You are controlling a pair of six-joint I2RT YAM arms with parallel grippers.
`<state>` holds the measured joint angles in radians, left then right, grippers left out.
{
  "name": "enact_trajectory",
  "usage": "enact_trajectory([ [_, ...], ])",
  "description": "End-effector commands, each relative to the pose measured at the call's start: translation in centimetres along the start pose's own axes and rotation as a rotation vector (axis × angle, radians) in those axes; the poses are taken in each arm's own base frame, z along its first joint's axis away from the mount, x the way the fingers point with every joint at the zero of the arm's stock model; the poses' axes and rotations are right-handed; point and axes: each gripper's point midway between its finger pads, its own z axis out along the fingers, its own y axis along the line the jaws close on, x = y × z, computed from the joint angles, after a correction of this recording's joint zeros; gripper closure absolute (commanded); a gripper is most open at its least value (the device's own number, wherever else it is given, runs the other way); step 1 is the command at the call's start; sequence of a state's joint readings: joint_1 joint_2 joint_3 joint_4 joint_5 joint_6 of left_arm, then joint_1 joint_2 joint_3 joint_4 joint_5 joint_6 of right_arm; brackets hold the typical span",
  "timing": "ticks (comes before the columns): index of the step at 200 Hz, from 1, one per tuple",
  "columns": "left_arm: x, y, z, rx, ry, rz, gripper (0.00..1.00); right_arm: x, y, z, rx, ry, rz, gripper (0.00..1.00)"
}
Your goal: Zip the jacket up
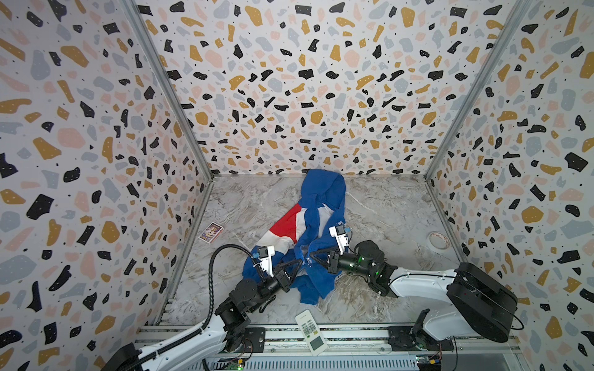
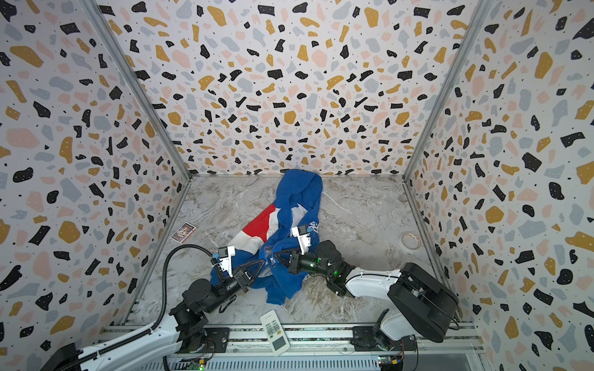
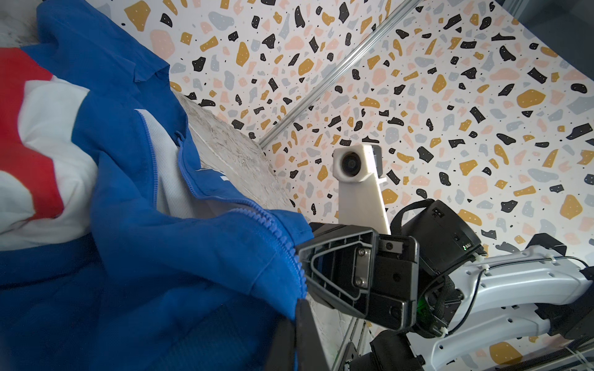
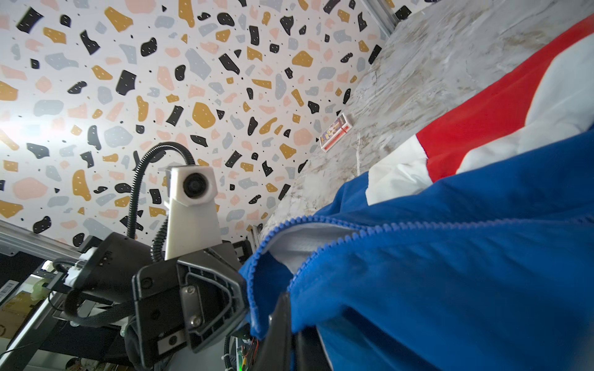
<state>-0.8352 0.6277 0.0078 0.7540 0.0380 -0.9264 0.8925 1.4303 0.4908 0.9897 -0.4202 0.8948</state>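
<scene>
Nearest, behind both end effectors at the front rail, lies a white remote (image 1: pixel 311 332). Next come the left end effector (image 1: pixel 299 262) and the right end effector (image 1: pixel 312 257), meeting tip to tip and almost touching. Each is pressed together on blue cloth at the near hem of the jacket (image 1: pixel 316 205); the wrist views confirm the left pinch (image 3: pixel 299 324) and the right pinch (image 4: pixel 286 321).

Just beyond the tips, the two rows of zipper teeth (image 3: pixel 283 239) run apart with white lining (image 4: pixel 305 241) showing between them, so the front is judged unzipped; the slider cannot be made out.

The jacket's long axis runs straight away from the end effectors across the marbled surface (image 1: pixel 385 208), with the red and white bands beyond the left end effector and the hood (image 1: pixel 323 184) farthest, touching the back wall.

Both arms are equally near the hem, so neither has the advantage; the zip's travel would lie along that axis, away from both tips.

Well to the left of the left end effector lies a card box (image 1: pixel 211 232); well to the right of the right one lies a tape roll (image 1: pixel 437 240).
</scene>
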Motion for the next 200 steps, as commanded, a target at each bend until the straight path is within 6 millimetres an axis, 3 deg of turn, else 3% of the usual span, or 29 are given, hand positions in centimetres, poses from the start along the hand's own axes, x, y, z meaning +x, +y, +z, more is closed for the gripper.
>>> enact_trajectory([
  [1,-1.3,-1.4,0.0,0.053,-0.054,0.014,1.00,-0.6,1.5,0.0,-0.078,-0.031,0.012,1.00],
  [76,-1.9,-1.5,-0.3,0.050,-0.087,0.013,1.00,0.2,1.0,0.2,-0.057,-0.009,0.024,1.00],
  [200,-1.9,-1.3,0.1,0.039,-0.085,0.012,1.00,0.2,1.8,0.3,-0.080,-0.009,0.019,1.00],
])
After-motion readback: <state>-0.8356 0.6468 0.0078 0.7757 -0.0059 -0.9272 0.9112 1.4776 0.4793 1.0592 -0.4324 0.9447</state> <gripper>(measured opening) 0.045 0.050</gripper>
